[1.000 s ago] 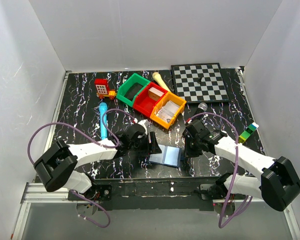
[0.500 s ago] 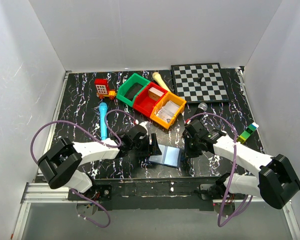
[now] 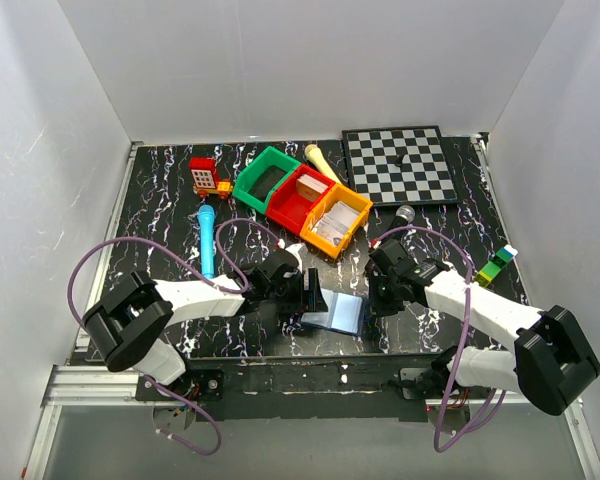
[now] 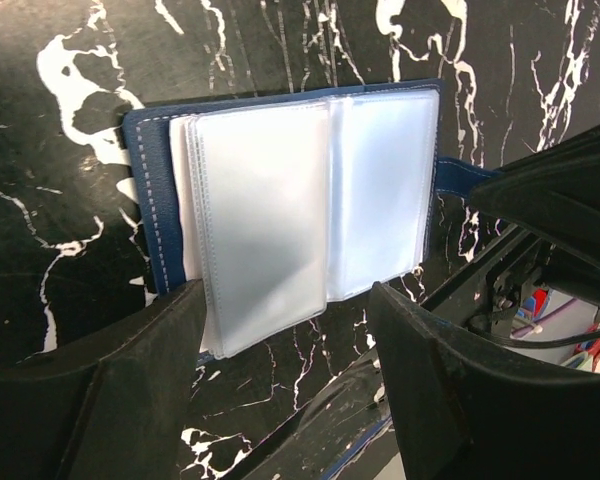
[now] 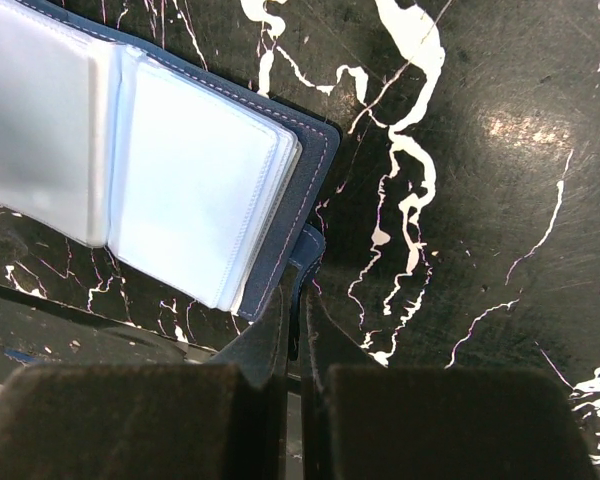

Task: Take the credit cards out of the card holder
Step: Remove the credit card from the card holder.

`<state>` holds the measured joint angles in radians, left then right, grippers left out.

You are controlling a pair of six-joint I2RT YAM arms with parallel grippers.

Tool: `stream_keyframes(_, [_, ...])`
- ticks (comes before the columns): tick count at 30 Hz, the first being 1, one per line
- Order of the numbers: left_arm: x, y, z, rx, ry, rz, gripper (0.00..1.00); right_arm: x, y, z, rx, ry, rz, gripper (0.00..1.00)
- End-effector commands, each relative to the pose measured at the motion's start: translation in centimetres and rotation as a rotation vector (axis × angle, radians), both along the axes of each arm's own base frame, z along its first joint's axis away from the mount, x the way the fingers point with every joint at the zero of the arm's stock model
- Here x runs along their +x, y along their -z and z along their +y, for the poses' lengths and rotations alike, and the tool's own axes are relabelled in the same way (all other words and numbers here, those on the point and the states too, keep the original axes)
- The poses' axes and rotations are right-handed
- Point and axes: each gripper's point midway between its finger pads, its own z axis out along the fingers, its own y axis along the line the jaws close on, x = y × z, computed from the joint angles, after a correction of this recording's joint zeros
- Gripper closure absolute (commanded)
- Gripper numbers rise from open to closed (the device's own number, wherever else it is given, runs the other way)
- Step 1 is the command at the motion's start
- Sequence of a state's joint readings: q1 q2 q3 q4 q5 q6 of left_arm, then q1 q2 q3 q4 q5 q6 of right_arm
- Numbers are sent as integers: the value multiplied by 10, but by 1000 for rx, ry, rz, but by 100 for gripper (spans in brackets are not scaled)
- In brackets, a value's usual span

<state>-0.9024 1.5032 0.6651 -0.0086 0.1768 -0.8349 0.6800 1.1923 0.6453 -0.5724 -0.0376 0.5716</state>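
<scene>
The black marbled table bears the card holder, three bins and a chessboard.

card holder between left pincer and right pincer | bins behind

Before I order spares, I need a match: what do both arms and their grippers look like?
Both the left arm and right arm have white links with chunky black joints. A purple cable runs along each. The left gripper and right gripper have flat matte black fingers.
</scene>
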Motion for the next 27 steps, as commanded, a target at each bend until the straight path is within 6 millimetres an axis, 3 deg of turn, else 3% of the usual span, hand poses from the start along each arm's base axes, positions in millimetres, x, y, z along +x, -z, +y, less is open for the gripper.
stream_keyframes(1, [1,-25,-23,-94,77,-62,35,9,-7,10,37,-9,-22,99])
stream_keyframes(15, [-10,-51,-42,-168,179,-144,34,11,-7,11,34,-15,-21,99])
stream_keyframes(27, [-20,-69,-55,-125,239,-234,34,10,-6,9,19,-15,-18,99])
